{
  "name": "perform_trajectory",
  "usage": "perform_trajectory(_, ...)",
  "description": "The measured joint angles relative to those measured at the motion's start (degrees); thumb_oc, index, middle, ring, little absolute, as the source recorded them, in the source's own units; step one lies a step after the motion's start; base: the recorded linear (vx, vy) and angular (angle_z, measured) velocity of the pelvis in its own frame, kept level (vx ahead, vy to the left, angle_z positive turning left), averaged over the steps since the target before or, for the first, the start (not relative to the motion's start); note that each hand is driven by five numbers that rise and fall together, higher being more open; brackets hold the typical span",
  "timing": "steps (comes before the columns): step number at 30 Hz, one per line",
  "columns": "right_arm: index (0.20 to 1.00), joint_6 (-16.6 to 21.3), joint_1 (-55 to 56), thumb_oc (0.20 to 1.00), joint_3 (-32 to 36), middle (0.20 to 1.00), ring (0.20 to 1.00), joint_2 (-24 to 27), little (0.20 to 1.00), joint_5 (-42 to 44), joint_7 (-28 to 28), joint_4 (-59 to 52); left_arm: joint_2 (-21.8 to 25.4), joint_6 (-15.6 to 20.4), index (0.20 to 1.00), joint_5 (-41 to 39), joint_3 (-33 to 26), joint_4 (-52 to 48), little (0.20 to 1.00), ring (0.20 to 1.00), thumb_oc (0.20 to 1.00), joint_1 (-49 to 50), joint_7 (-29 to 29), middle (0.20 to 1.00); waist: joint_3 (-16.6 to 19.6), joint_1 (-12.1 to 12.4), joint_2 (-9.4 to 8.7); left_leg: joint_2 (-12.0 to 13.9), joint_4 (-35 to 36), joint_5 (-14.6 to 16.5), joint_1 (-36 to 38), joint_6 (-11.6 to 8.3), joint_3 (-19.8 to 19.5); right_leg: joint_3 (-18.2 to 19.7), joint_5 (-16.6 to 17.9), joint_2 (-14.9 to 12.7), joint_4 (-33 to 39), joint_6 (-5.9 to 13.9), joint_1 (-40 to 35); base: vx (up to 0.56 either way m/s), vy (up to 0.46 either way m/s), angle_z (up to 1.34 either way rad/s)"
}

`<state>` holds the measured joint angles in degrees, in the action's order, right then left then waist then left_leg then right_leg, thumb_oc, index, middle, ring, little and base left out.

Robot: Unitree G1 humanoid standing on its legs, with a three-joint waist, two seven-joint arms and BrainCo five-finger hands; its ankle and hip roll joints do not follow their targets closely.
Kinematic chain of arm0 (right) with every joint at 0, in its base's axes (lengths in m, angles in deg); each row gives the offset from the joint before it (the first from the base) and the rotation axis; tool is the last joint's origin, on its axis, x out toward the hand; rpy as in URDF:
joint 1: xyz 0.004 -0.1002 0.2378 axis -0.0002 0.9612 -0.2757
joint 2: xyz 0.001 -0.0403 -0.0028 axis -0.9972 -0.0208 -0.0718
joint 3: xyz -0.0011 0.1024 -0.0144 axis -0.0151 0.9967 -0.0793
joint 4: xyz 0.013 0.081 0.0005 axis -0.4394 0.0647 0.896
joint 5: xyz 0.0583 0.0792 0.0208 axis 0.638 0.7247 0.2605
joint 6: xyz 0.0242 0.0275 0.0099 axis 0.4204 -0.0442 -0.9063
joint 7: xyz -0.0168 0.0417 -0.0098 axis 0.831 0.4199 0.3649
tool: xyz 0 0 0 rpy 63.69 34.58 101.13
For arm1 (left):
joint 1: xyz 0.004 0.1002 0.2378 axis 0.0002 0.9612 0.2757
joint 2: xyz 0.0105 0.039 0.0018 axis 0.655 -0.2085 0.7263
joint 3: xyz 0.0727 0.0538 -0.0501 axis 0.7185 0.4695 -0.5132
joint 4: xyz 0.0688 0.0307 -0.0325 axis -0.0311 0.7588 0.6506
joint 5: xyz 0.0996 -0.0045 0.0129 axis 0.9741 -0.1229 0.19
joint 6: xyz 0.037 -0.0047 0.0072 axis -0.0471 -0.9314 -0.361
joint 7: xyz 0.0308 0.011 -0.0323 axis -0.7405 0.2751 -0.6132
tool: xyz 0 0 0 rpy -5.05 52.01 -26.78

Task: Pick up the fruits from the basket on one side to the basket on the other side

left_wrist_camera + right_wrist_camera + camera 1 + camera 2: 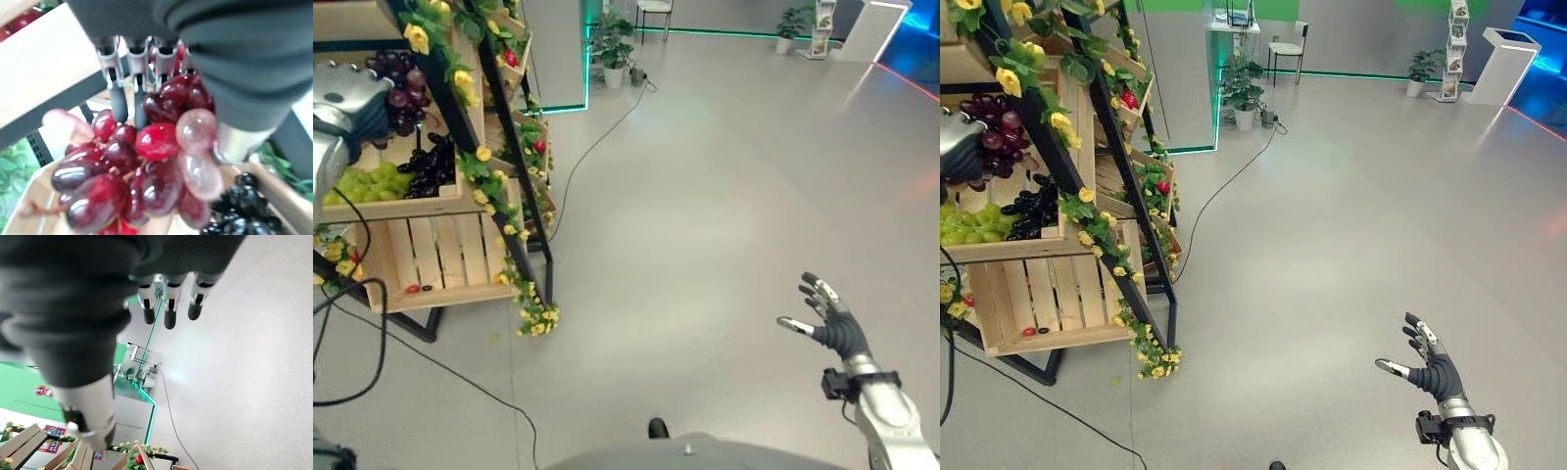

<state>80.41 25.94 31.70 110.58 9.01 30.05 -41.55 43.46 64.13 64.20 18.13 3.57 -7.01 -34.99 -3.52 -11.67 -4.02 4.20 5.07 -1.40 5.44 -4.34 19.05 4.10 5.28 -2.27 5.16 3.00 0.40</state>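
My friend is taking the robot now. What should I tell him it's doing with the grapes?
Left hand: fingers on the red grapes in the upper crate of the flower-trimmed shelf; grip not clear yet.
Right hand: open, holding nothing, out over the grey floor.
Green grapes and black grapes lie in the same crate.
Done: nothing set down yet, by the look of it.
Left: open and let go of the red bunch at the crate.

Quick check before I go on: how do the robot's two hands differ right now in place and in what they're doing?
The left hand is up at the fruit shelf, its fingers on a bunch of red grapes; the right hand hangs over bare floor, away from the shelf. The left hand's fingers reach down against the grapes, while the right hand's are spread and hold nothing. Both have silver fingers with dark tips.
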Motion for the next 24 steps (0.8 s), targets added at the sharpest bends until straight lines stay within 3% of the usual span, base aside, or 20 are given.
perform_trajectory(7,1.0,-0.9,0.0,1.0,1.5,1.0,1.0,-1.7,1.0,0.0,2.0,-2.3,2.2,-1.7,0.2,0.1,-8.8,-7.4,0.2,0.2,0.2,5.7,0.8,0.2,-1.4,0.2,-0.92,0.1,0.0,0.2,-0.2,-0.13,0.0,0.0,0.0,0.2,0.0,0.01,0.4,0.0,0.007,-0.02)
perform_trajectory(13,1.0,-2.0,0.3,1.0,2.1,1.0,1.0,-2.1,1.0,0.5,2.9,-3.1,-1.7,-5.0,0.2,0.1,-21.5,-15.1,0.2,0.2,0.2,14.1,1.8,0.2,-2.2,1.3,-1.63,-0.1,0.0,0.2,-2.1,0.02,0.0,0.1,0.3,0.1,0.0,0.08,2.4,-0.03,-0.006,-0.01)
perform_trajectory(19,1.0,-2.4,-0.3,1.0,2.8,1.0,1.0,-2.1,1.0,1.4,3.8,-3.9,-2.8,-6.6,0.2,0.1,-24.6,-16.6,0.2,0.2,0.2,14.8,1.8,0.2,-4.3,1.9,-1.62,0.1,0.0,0.0,-4.2,0.18,-0.2,0.0,0.5,-0.1,0.0,-0.02,4.5,-0.01,-0.026,-0.01)
perform_trajectory(20,1.0,-2.4,-0.4,1.0,2.8,1.0,1.0,-2.1,1.0,1.5,3.8,-3.9,-2.8,-6.7,0.304,0.1,-24.5,-16.5,0.304,0.304,0.304,14.8,1.8,0.304,-4.7,1.9,-1.06,0.1,0.0,0.0,-4.6,0.18,-0.2,0.0,0.5,-0.1,0.0,-0.01,4.8,0.0,-0.051,0.04)
perform_trajectory(21,1.0,-2.4,-0.4,1.0,2.8,1.0,1.0,-1.5,1.0,2.0,3.7,-4.0,-2.7,-6.9,1.0,0.0,-24.0,-16.4,1.0,1.0,1.0,13.3,1.8,1.0,-5.1,1.9,-0.88,0.2,0.0,0.0,-6.0,0.22,-0.4,-0.1,0.5,-0.4,0.1,-0.01,6.1,0.01,-0.029,0.07)
perform_trajectory(24,1.0,-2.5,-1.6,1.0,2.8,1.0,1.0,-1.4,1.0,2.4,3.7,-4.2,-2.4,-7.6,1.0,0.0,-23.9,-15.3,1.0,1.0,1.0,9.7,1.4,1.0,-6.2,2.4,-0.49,0.2,-0.1,-0.4,-8.4,0.27,-0.5,-0.3,0.9,-0.3,0.0,-0.23,8.5,0.0,-0.017,0.01)
